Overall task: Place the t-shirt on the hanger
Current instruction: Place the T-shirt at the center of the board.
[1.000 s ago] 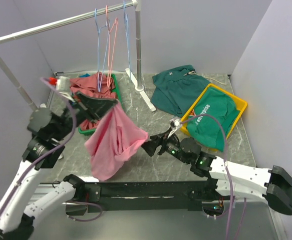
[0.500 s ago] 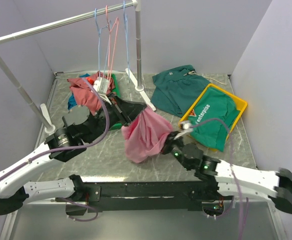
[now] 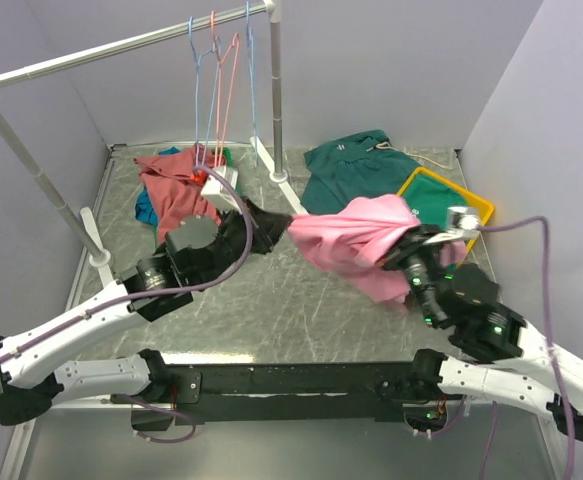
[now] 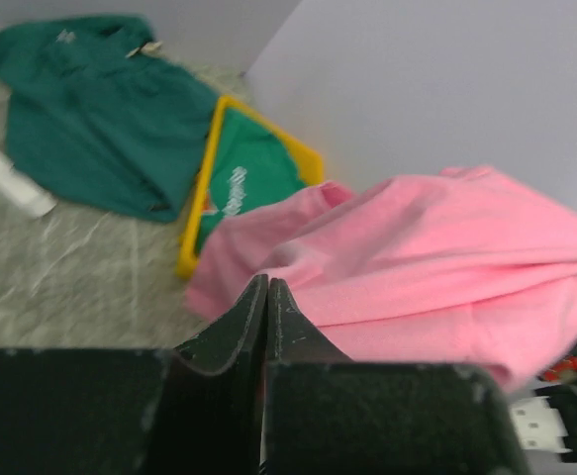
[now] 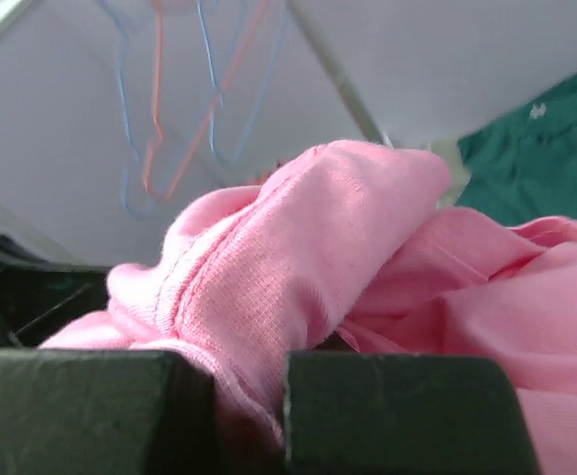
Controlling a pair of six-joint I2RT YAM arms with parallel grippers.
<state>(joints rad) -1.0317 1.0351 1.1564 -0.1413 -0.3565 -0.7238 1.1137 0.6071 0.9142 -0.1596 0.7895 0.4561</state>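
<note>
The bright pink t-shirt [image 3: 356, 240] hangs off the table, stretched between both grippers over the right middle. My left gripper [image 3: 283, 221] is shut on its left end, where the cloth tapers to a point. In the left wrist view the gripper [image 4: 266, 282] has its jaws pressed together at the edge of the t-shirt [image 4: 446, 257]. My right gripper [image 3: 411, 248] is shut on the right end; a fold of t-shirt [image 5: 318, 228] fills the gap in the gripper [image 5: 248, 386]. The light-blue wire hanger [image 3: 197, 100] hangs on the rail, far behind and left of the shirt.
A pink wire hanger [image 3: 223, 80] and another blue one [image 3: 252, 70] share the rail [image 3: 121, 45]. The rack post [image 3: 274, 90] stands at back centre. A brick-red shirt [image 3: 176, 185] lies back left, a green shirt [image 3: 351, 175] back right, a yellow tray [image 3: 476, 205] behind my right gripper.
The left arm carried the t-shirt from the left side to the middle. The right gripper shut on its lower part and pulled right and up, spreading the cloth between the two.
</note>
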